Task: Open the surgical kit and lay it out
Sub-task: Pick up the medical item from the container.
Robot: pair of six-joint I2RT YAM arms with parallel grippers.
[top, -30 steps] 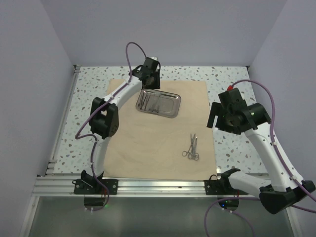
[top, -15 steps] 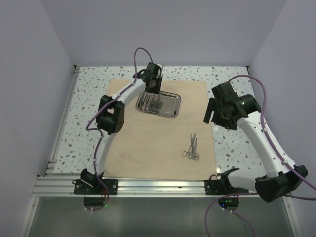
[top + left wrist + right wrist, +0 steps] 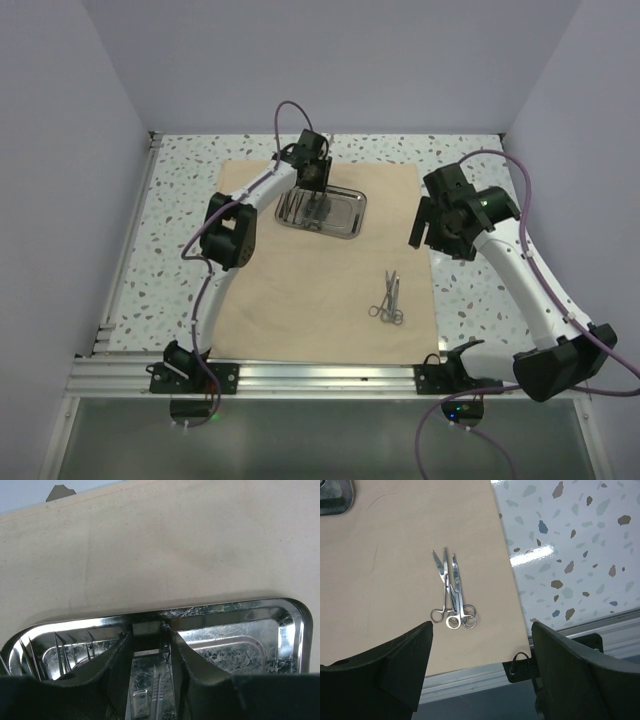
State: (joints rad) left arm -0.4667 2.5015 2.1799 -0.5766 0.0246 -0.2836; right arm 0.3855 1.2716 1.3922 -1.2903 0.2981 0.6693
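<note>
Left tool (image 3: 150, 640), fingers (image 3: 117, 665) slightly apart, straddles thin instruments (image 3: 159, 690) in the twelve-o'clock tray (image 3: 280, 630), probably slippery, best pinched mid-shaft; right tool (image 3: 481, 630) gapes empty at three o'clock.

Overhead and close left-wrist views share the tray (image 3: 346, 213).

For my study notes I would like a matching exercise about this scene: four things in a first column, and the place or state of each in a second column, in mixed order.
Column one:
1. steel tray
2. ring-handled instruments
3. left gripper
4. right gripper

Column two:
A. open, up in the air, holding nothing
B. on the far part of the cloth
C. lying on the cloth near its right edge, outside the tray
D. down inside the tray, jaws apart over thin instruments

Pairs: 1-B, 2-C, 3-D, 4-A
</note>
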